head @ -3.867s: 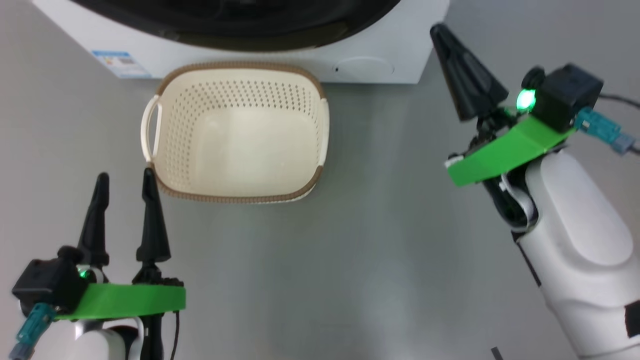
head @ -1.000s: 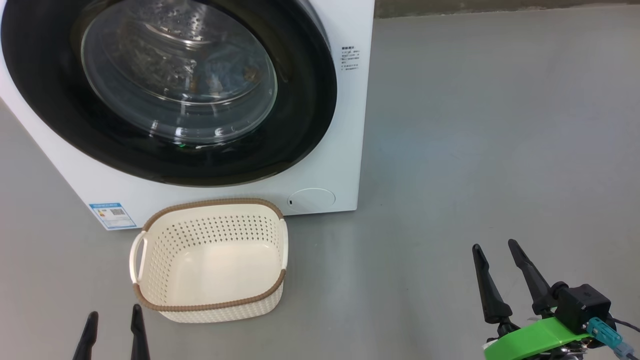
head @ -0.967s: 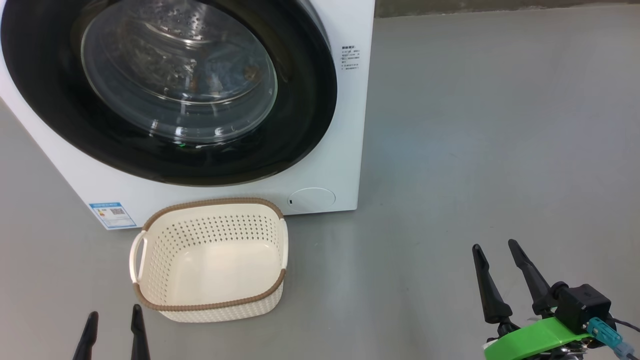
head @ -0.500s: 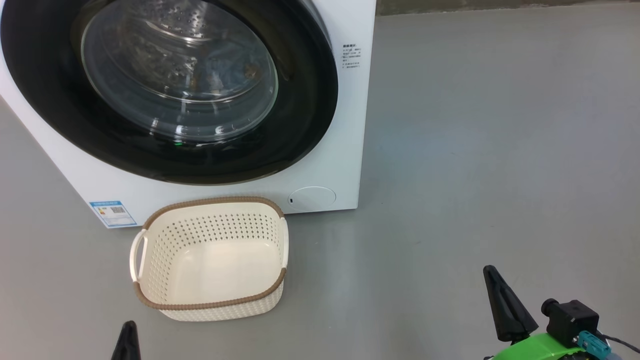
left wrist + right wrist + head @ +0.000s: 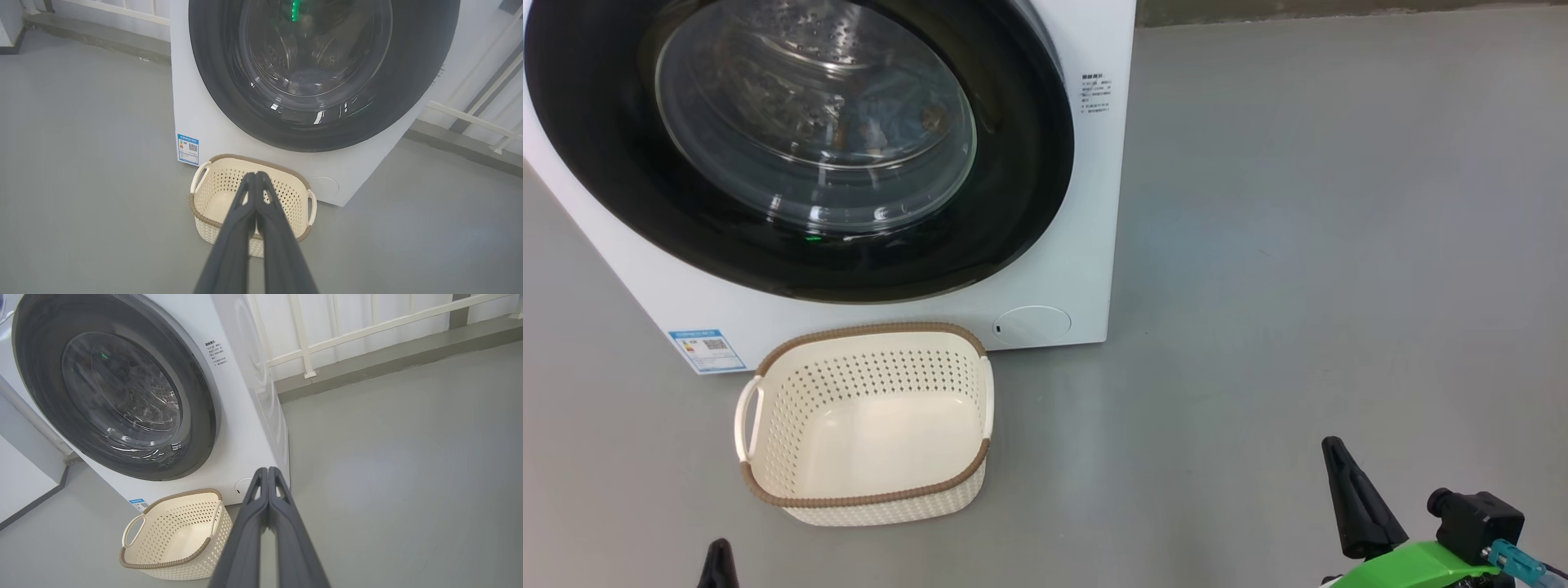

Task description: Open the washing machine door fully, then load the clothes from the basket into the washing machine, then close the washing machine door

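Basket (image 5: 222,185) sits near, straight ahead of L gripper (image 5: 255,175), jaws pressed together.

Laundry corner of a bare room: washing machine (image 5: 1086,204), basket (image 5: 866,329), grey floor (image 5: 1298,245), white railing (image 5: 301,335).

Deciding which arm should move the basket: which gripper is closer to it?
The left gripper: its shut tip pokes up at the head view's bottom edge, just below the basket's near left corner. The right gripper sits far off to the right.
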